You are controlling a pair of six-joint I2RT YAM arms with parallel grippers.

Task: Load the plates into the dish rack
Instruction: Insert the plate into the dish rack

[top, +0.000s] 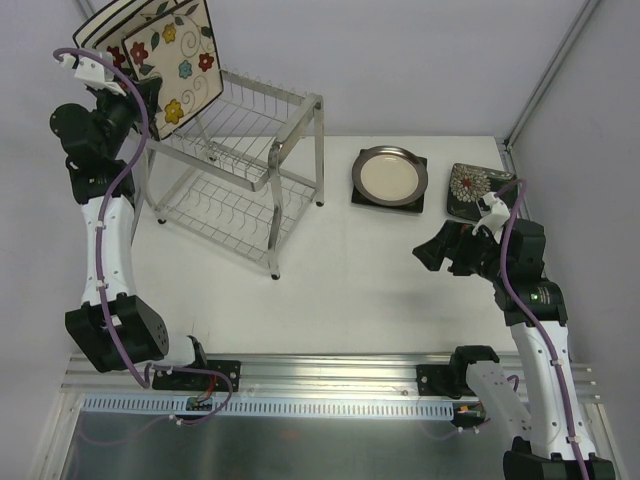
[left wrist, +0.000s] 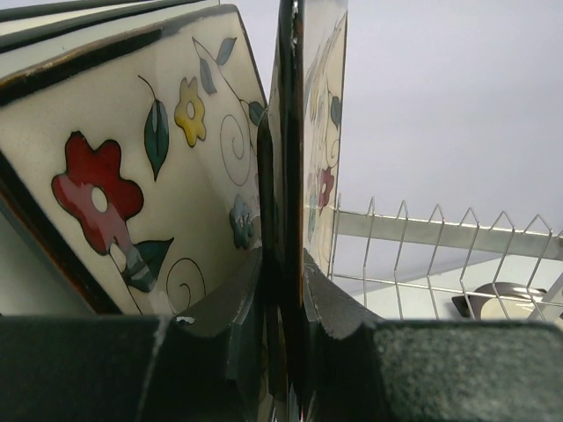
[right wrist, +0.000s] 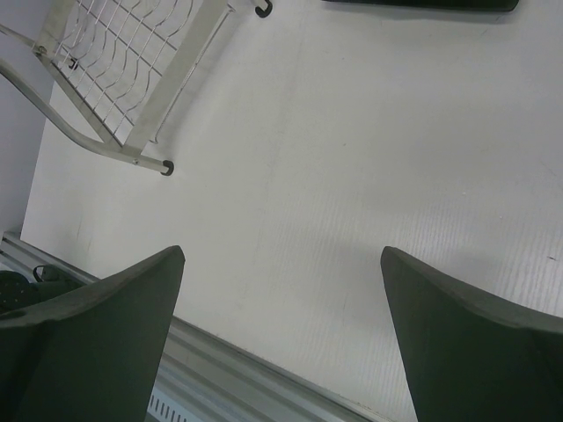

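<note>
Right gripper [right wrist: 281,290]: your jaws stand spread wide, holding nothing, over the table [top: 350,290], lower right. Left gripper [left wrist: 281,299]: you pinch the flowered plate [top: 180,65] by its edge, upper left, above the dish rack [top: 240,170].

Bright, even light — soft shadows

A robotics lab work cell: two white robot arms, the left arm [top: 105,240] and the right arm [top: 540,350], stand bolted to an aluminium rail [top: 330,368] at the near edge of a white table [top: 370,280], closed in by plain pale wall panels [top: 400,60], purple cables [top: 143,105] running along the arms, with a wire dish rack [top: 272,200] and plates [top: 392,176] set out as household props
</note>
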